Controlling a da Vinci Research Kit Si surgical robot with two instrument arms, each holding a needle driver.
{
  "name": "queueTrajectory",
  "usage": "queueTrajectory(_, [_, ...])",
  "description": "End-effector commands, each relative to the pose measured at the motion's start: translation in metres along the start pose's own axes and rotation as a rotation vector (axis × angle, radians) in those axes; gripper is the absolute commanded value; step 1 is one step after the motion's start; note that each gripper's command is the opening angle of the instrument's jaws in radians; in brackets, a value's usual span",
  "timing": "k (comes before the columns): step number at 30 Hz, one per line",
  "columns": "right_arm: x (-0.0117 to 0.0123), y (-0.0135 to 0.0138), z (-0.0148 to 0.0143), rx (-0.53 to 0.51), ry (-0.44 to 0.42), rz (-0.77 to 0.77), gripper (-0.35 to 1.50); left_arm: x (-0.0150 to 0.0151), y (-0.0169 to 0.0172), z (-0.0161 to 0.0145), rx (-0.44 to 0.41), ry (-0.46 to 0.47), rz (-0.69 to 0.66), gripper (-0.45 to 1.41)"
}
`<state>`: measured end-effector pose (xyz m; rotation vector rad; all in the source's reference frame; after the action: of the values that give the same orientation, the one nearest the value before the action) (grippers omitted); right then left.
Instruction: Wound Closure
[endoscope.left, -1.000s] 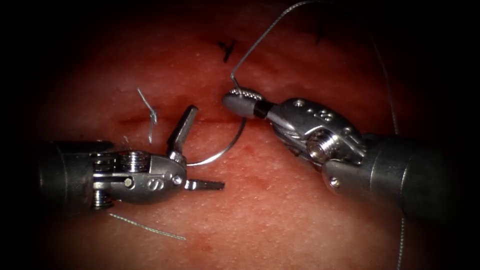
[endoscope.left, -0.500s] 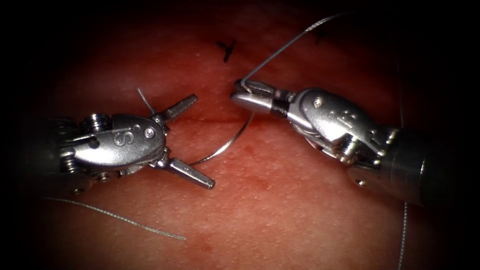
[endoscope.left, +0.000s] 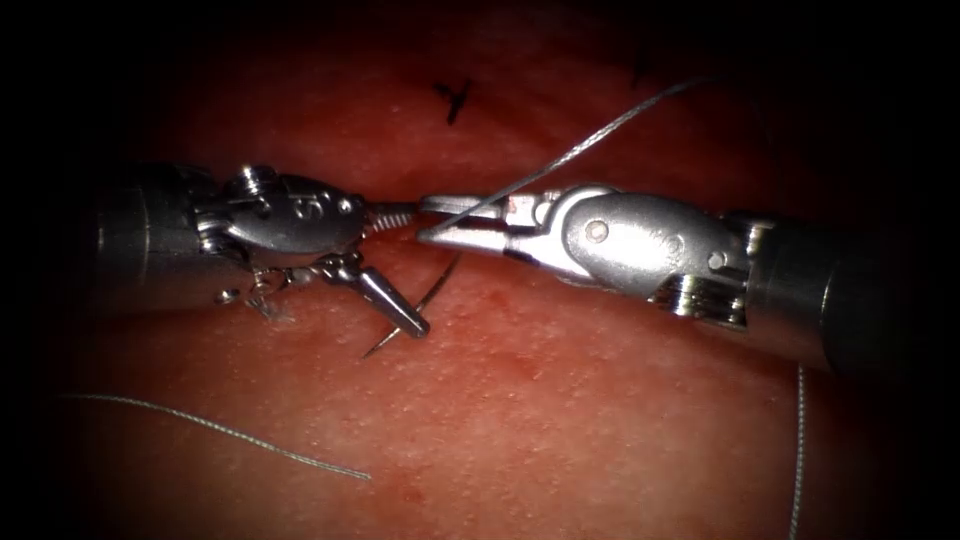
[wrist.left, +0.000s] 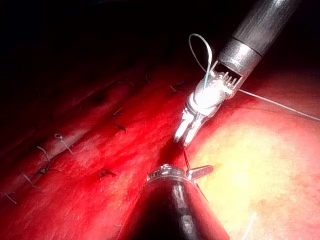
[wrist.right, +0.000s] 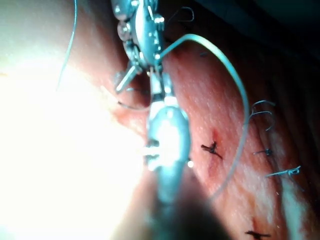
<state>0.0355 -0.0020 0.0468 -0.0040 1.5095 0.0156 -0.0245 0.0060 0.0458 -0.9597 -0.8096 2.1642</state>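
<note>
Needle (endoscope.left: 425, 300) lies over the tissue (endoscope.left: 560, 420) at mid-frame in the endoscope view, a thin dark curve dropping from the right claw (endoscope.left: 440, 222) down and to the left, its lower end passing just behind the lower jaw of the left claw (endoscope.left: 400, 270). The right claw's jaws are nearly closed on the needle's upper end, where the thread (endoscope.left: 590, 135) leaves it and climbs toward the dark upper right. Whether the needle's point is in the tissue I cannot tell. The left claw stands wide open and holds nothing; its upper jaw reaches almost to the right claw's tip, its lower jaw slants down toward the needle.

From the left wrist view, the right claw (wrist.left: 182, 136) hangs tip-down above the cut (wrist.left: 167, 155), with a short dark piece of the needle (wrist.left: 186, 159) below it and a loop of thread (wrist.left: 200, 47) arching over its wrist. That view also shows a row of finished stitches (wrist.left: 107, 174) along the cut. The right wrist view shows the left claw (wrist.right: 137, 80) beyond the right tool, one jaw splayed aside, the needle (wrist.right: 132, 106) a thin arc between them, and the thread (wrist.right: 235, 90) sweeping in a broad bow over stitched tissue.

A loose cut end of thread (endoscope.left: 220, 432) lies on the tissue toward the endoscope view's lower left, well apart from both claws. The lower middle is open tissue; the margins fall into darkness.
</note>
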Motion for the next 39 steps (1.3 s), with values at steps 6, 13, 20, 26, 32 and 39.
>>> queueTrajectory(6, [0.0006, 0.0004, 0.0014, 0.001, 0.01, -0.039, -0.35, 0.0001, -0.0001, 0.0017, -0.056, -0.034, 0.014, 0.73])
queueTrajectory(13, [0.0012, 0.0001, 0.0018, 0.008, 0.023, -0.045, -0.35, 0.0002, -0.0012, 0.0014, -0.135, -0.033, 0.053, -0.16])
queueTrajectory(20, [0.001, 0.0, 0.0017, 0.008, 0.023, -0.011, -0.35, 0.0, -0.0017, 0.0011, -0.172, -0.019, 0.052, -0.45])
queueTrajectory(26, [0.0017, -0.0001, 0.0023, -0.116, -0.101, 0.177, 0.51, 0.0003, -0.0018, 0.001, -0.127, 0.063, 0.039, -0.45])
queueTrajectory(32, [0.002, 0.0004, 0.0036, -0.206, -0.136, 0.203, 0.93, 0.0013, -0.0026, -0.0003, -0.074, 0.197, -0.009, -0.45])
queueTrajectory(39, [0.0043, 0.0004, 0.0047, -0.481, -0.251, 0.222, 0.83, 0.0015, -0.0022, -0.0007, 0.083, 0.377, -0.104, -0.45])
